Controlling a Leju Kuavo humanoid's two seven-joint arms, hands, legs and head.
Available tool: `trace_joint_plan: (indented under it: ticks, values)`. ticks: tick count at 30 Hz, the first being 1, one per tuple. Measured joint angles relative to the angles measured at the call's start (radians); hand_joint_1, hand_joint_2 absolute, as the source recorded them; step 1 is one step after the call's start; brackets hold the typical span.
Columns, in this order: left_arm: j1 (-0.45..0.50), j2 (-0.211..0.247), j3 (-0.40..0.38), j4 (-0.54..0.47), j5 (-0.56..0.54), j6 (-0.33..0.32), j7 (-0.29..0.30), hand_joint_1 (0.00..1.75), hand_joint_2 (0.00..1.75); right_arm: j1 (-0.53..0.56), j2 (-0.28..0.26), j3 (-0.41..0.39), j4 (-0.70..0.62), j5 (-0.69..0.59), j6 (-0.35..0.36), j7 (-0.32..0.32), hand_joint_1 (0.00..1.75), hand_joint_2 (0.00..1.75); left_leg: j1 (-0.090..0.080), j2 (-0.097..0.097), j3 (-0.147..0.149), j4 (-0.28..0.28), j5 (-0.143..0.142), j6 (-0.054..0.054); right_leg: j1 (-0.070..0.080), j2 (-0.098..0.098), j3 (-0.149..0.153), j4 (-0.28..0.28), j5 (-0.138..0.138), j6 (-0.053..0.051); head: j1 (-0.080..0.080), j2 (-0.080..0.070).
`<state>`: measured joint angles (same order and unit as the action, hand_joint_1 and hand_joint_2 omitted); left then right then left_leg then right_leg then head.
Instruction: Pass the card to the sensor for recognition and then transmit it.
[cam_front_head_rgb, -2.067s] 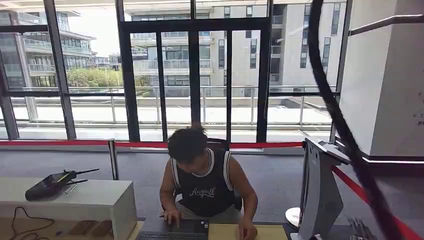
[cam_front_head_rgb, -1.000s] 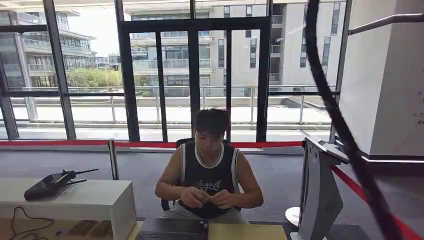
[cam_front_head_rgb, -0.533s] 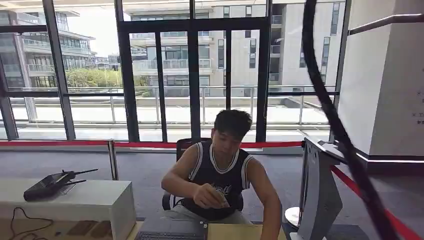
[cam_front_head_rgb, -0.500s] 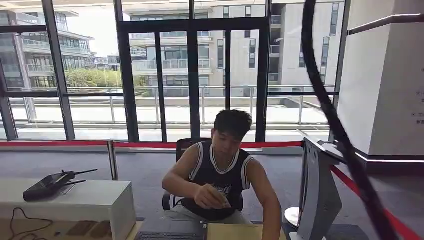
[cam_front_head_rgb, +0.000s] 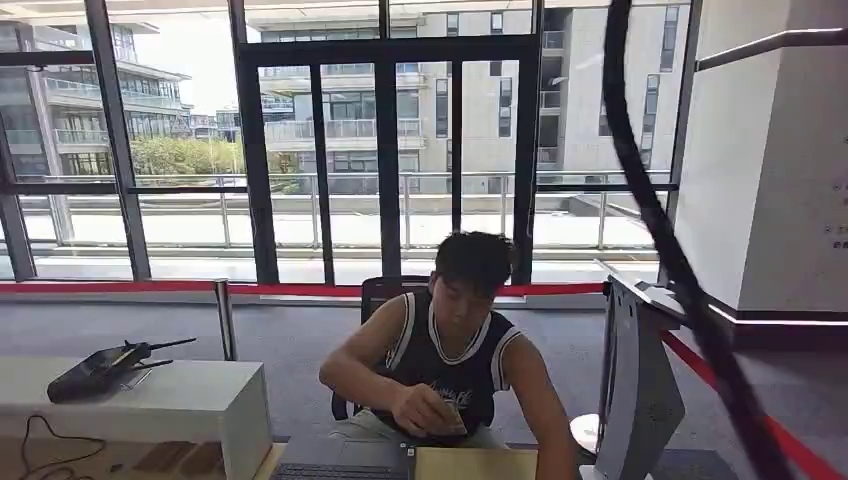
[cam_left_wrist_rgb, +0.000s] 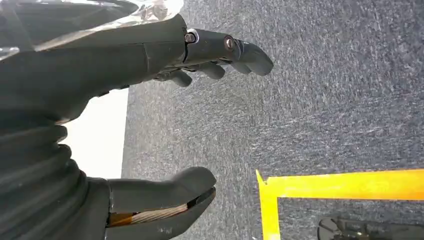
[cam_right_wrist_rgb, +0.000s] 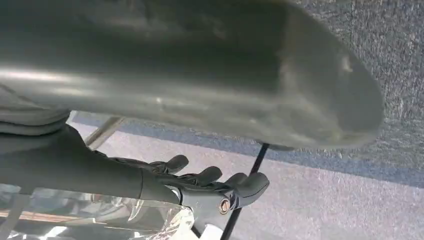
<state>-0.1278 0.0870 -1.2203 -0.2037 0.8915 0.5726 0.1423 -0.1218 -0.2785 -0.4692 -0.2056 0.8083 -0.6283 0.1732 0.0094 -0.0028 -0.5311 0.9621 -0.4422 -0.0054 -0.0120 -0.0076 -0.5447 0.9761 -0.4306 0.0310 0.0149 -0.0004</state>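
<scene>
In the left wrist view my left hand (cam_left_wrist_rgb: 165, 55) hangs over grey carpet, its fingers (cam_left_wrist_rgb: 240, 50) and thumb (cam_left_wrist_rgb: 170, 187) apart with nothing between them. My right hand (cam_right_wrist_rgb: 165, 180) also hangs low; its dark fingers (cam_right_wrist_rgb: 240, 185) are stretched out and hold nothing, and the thumb (cam_right_wrist_rgb: 210, 70) is a grey blur close to the camera. Across the desk in the head view a person (cam_front_head_rgb: 450, 350) sits holding a small flat thing (cam_front_head_rgb: 447, 415) at chest height; it is too small to tell whether it is the card. A grey sensor stand (cam_front_head_rgb: 640, 385) rises at the right.
A dark laptop (cam_front_head_rgb: 340, 470) and a tan pad (cam_front_head_rgb: 475, 464) lie on the desk at the picture's lower edge. At the left, a white counter (cam_front_head_rgb: 190, 400) carries a black handheld device (cam_front_head_rgb: 100, 368). A black cable (cam_front_head_rgb: 680, 260) hangs across the right. Yellow floor tape (cam_left_wrist_rgb: 340, 185) lies under my left hand.
The person has sat up from the laptop, brought both hands together, then leaned toward the sensor stand's side with one arm lowered to the desk. The camera has stayed still.
</scene>
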Motion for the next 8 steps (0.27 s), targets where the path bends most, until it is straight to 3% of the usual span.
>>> trace_joint_plan:
  ticks: [8]
  values:
    - [0.000,0.001,0.007,0.000,0.000,0.000,0.000,0.00,1.75,0.001,0.018,-0.010,0.013,0.000,0.000,0.000,0.00,0.00,0.000,0.000,0.000,0.000,0.000,0.000,0.000,0.000,0.000,0.000,0.000,0.000,0.001,0.000]
